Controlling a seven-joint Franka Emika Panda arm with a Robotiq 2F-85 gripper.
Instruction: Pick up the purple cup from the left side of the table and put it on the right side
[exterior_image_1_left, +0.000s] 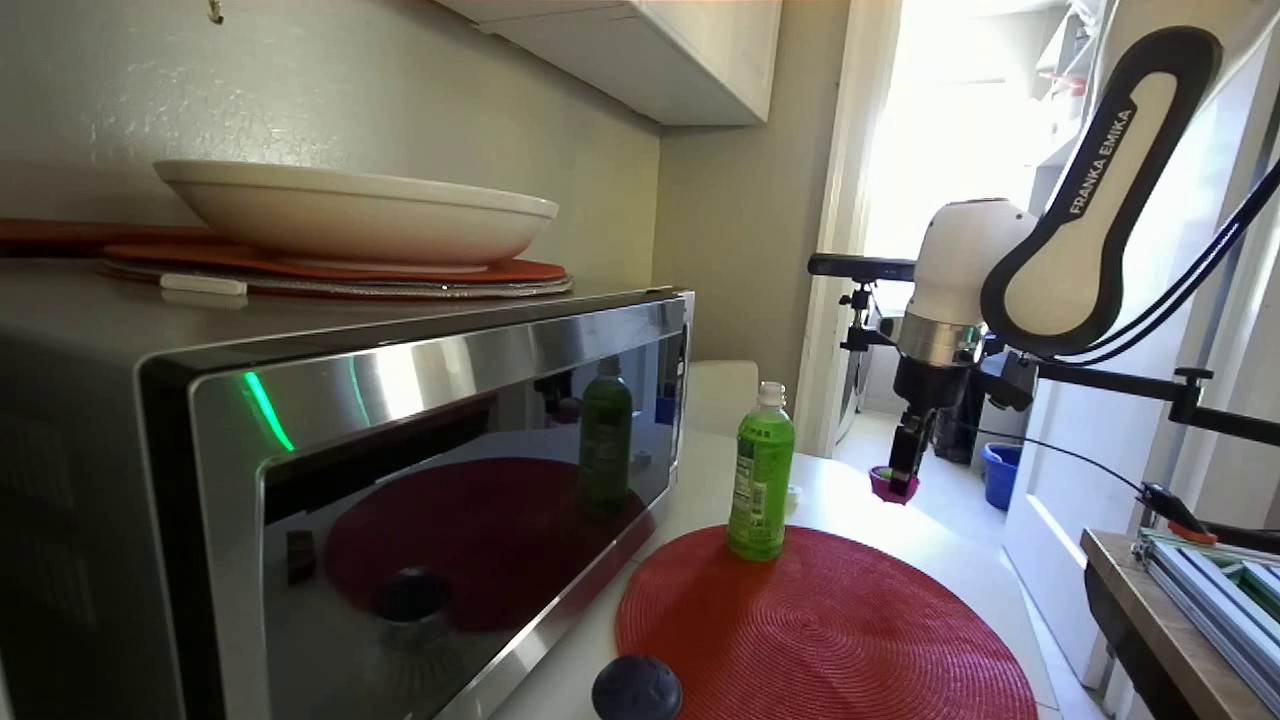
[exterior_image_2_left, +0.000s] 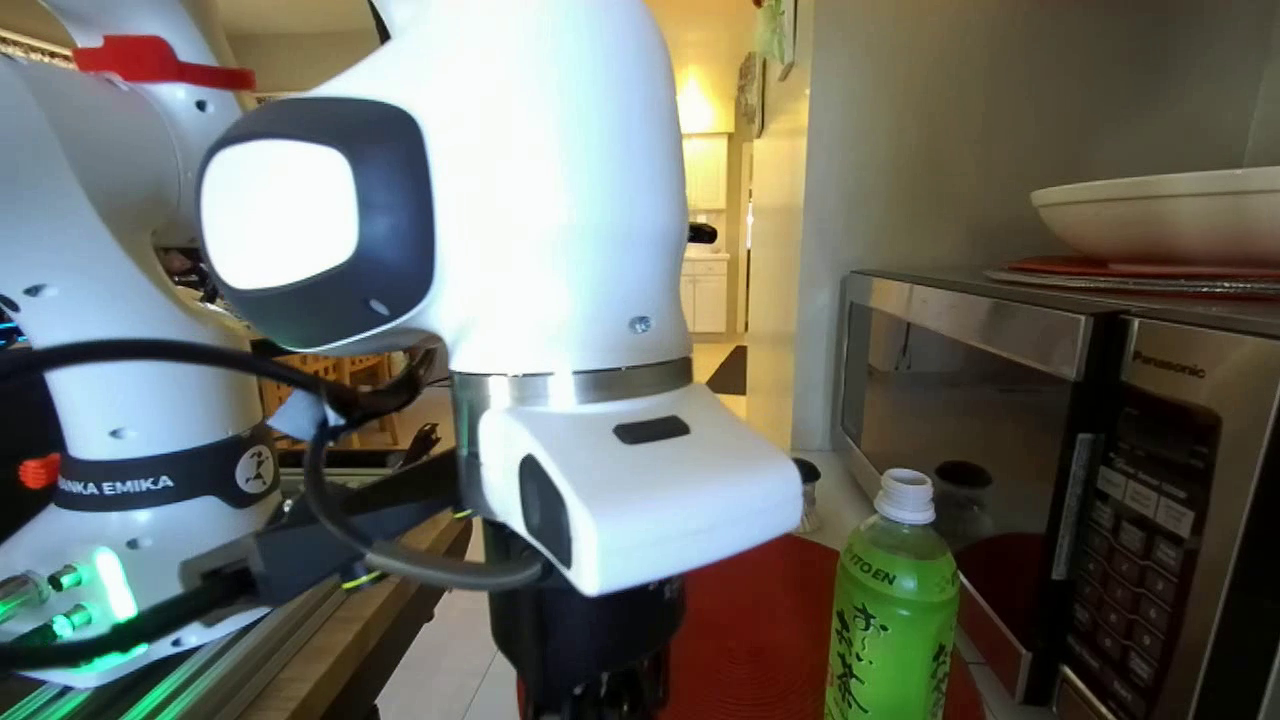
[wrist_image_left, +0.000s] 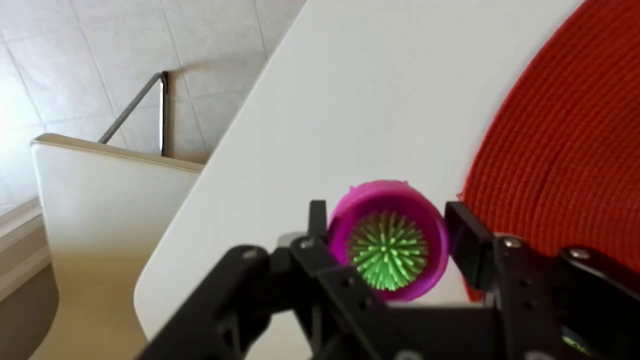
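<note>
The purple cup (wrist_image_left: 382, 191) sits between the two black fingertips of my gripper (wrist_image_left: 384, 225) in the wrist view, and both touch its sides. Inside the cup is a green spiky piece (wrist_image_left: 389, 252). In an exterior view the purple cup (exterior_image_1_left: 884, 488) hangs at the fingertips of my gripper (exterior_image_1_left: 905, 455), seemingly above the white table (exterior_image_1_left: 835, 495). The table (wrist_image_left: 280, 150) shows below the cup in the wrist view, left of the red mat. In an exterior view the arm blocks the cup, and the gripper (exterior_image_2_left: 600, 690) is partly cut off at the bottom edge.
A round red mat (exterior_image_1_left: 820, 620) lies on the table. A green bottle (exterior_image_1_left: 762, 480) stands at its edge. A steel microwave (exterior_image_1_left: 460, 360) carries a white bowl (exterior_image_1_left: 350, 215). A dark round knob-like thing (exterior_image_1_left: 637, 688) stands nearby. A chair (wrist_image_left: 115, 200) is beside the table edge.
</note>
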